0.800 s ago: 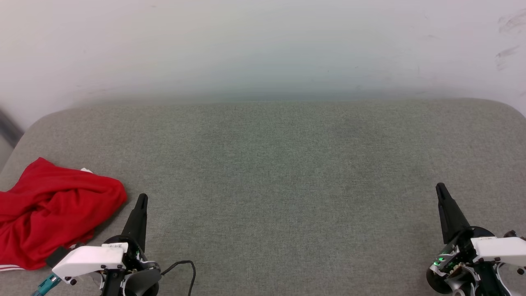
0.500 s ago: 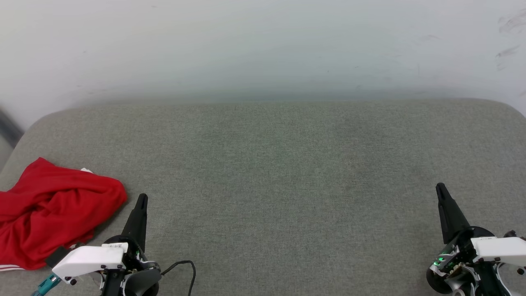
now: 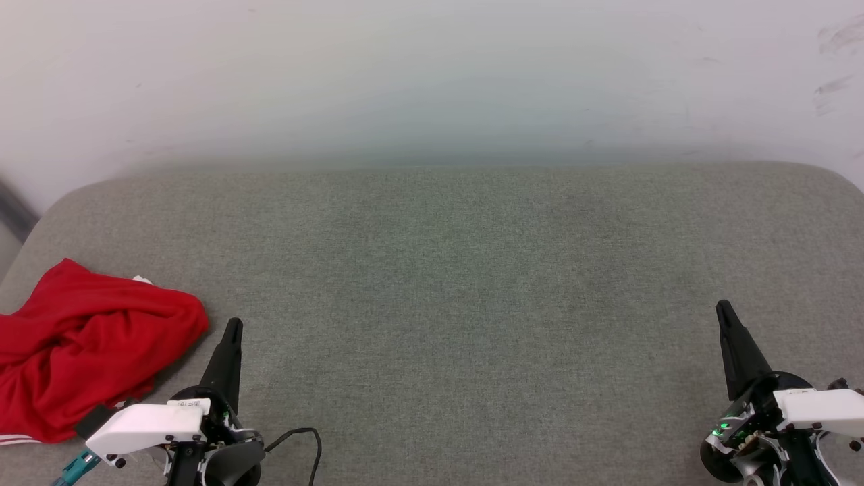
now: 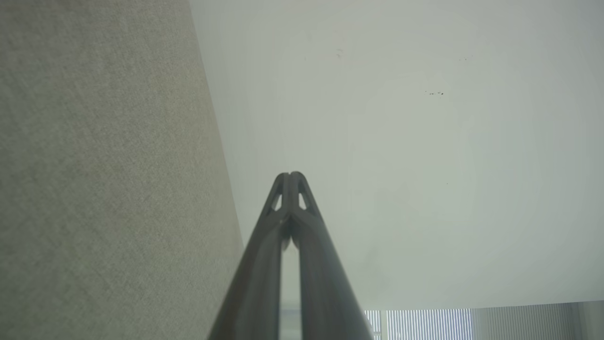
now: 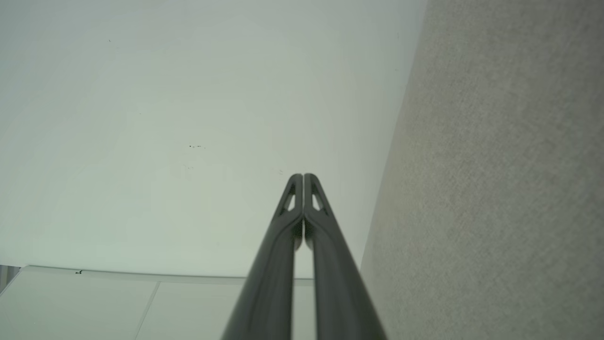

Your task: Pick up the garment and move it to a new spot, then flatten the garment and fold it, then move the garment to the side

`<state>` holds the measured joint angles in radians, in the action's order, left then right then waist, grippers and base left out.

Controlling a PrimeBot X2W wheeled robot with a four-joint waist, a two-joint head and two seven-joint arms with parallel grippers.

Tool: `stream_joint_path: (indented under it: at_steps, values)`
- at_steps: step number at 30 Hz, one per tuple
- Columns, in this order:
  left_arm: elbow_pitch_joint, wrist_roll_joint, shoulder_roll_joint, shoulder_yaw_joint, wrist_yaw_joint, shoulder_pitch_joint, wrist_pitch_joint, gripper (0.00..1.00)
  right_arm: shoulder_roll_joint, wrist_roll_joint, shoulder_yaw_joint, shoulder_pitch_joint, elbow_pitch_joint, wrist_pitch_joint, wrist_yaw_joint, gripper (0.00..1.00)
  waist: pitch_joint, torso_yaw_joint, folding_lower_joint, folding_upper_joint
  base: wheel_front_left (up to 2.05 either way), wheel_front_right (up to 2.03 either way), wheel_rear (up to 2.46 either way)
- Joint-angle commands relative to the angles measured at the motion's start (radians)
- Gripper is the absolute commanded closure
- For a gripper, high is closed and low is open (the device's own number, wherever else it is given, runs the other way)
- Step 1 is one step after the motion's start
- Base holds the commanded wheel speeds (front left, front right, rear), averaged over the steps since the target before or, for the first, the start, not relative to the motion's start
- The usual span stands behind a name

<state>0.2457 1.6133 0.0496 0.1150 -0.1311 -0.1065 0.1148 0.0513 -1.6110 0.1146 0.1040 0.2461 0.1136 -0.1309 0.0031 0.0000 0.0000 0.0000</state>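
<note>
The garment (image 3: 88, 351), red and crumpled, lies in a heap at the near left of the grey cushioned surface (image 3: 459, 283), with a strip of red-and-white striped trim at its near edge. My left gripper (image 3: 233, 324) stands just to the right of the heap, apart from it, shut and empty; its tips (image 4: 289, 175) meet in the left wrist view. At the near right my right gripper (image 3: 723, 307) is also shut and empty, its tips (image 5: 302, 176) pressed together in the right wrist view.
A pale wall (image 3: 432, 81) rises behind the surface's far edge. A black cable (image 3: 304, 435) loops beside the left wrist. The surface's left end curves away just beyond the garment.
</note>
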Motion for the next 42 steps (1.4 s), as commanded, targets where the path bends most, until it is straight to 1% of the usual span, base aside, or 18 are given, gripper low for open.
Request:
stream_joint_path:
  at_steps: [1, 10, 11, 13, 23, 28, 34, 42]
  values:
    - [-0.001, -0.001, -0.001, 0.001, -0.003, -0.005, 0.001, 1.0, -0.003, -0.004, -0.001, 0.011, 0.001, 0.0, 0.0, 1.0, 0.0, 0.0, 0.0, 0.0, 0.0, 0.0, 0.0]
    - [-0.001, -0.001, -0.001, 0.001, -0.003, -0.005, 0.001, 1.0, -0.003, -0.004, -0.001, 0.011, 0.001, 0.0, 0.0, 1.0, 0.0, 0.0, 0.0, 0.0, 0.0, 0.0, 0.0]
    - [0.003, 0.0, 0.0, -0.001, 0.0, 0.001, 0.0, 0.0, 0.0, 0.0, 0.0, -0.002, 0.002, 0.0, 0.0, 0.0, 0.0, 0.0, 0.0, 0.0, 0.0, 0.0, 0.0]
    - [0.011, 0.0, -0.001, -0.005, 0.0, 0.006, -0.003, 0.0, -0.001, 0.0, -0.001, -0.008, 0.009, -0.002, 0.0, 0.0, 0.0, 0.0, 0.0, 0.0, 0.0, 0.0, 0.0]
    - [-0.012, -0.003, -0.001, -0.07, 0.0, -0.016, -0.055, 0.0, 0.0, 0.003, -0.021, -0.013, -0.036, -0.044, 0.0, 0.0, 0.003, -0.001, 0.0, 0.0, 0.0, 0.0, 0.0]
    - [-0.028, -0.028, -0.001, -0.097, 0.0, -0.027, -0.079, 0.0, 0.004, 0.023, -0.032, -0.011, -0.057, -0.068, 0.0, 0.0, 0.007, -0.001, 0.0, 0.0, 0.0, 0.0, 0.0]
    - [-0.045, -0.093, 0.0, -0.117, 0.0, -0.034, -0.105, 0.0, 0.017, 0.075, -0.049, -0.005, -0.079, -0.1, 0.0, 0.0, 0.012, -0.001, 0.0, 0.0, 0.0, 0.0, 0.0]
    - [-0.066, -0.226, 0.0, -0.138, 0.0, -0.044, -0.134, 0.0, 0.033, 0.204, -0.069, -0.001, -0.098, -0.133, 0.0, 0.0, 0.015, 0.0, 0.0, 0.0, 0.0, 0.0, 0.0]
